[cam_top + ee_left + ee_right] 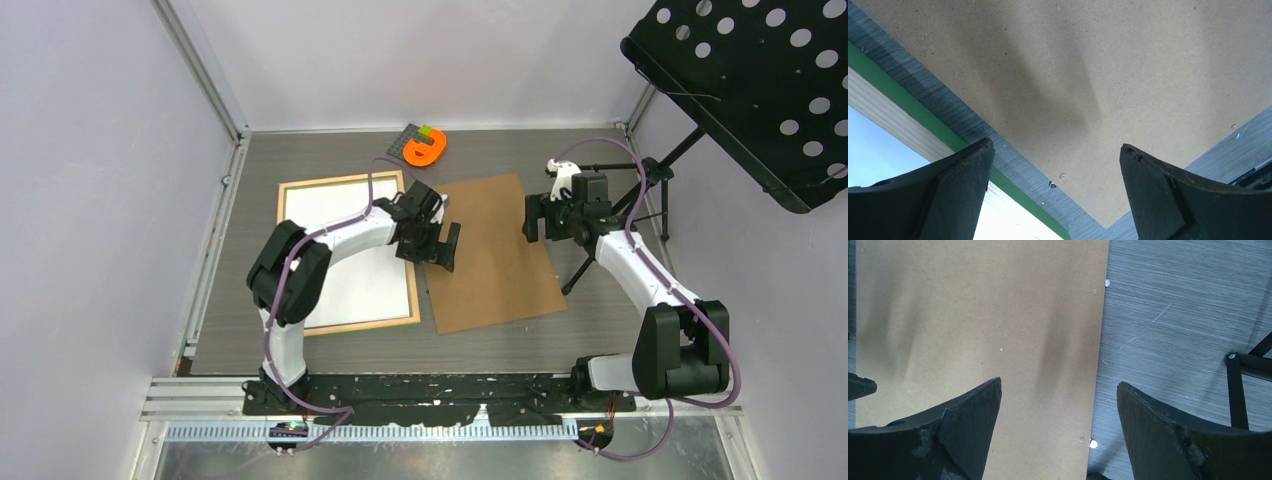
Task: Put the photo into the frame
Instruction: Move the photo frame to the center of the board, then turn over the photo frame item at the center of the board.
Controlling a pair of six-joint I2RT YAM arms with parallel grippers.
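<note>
- The left gripper (pixel 1055 145) hangs wide open and empty above the brown board's (pixel 495 260) left edge.
- The right gripper (pixel 1058 383) is wide open and empty over its right edge.
- The photo (pixel 325 215) lies white side up inside the frame (pixel 340 180), left of the board.

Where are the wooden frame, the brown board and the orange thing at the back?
frame (pixel 335 180): overhead view, on its far wooden rail.
brown backing board (pixel 495 260): overhead view, on its bare middle.
orange object (pixel 415 155): overhead view, on its left side.

Grey table (pixel 500 150), frame (pixel 340 180) at left; brown board (pixel 495 260) beside it, orange piece (pixel 427 148) at far edge
</note>
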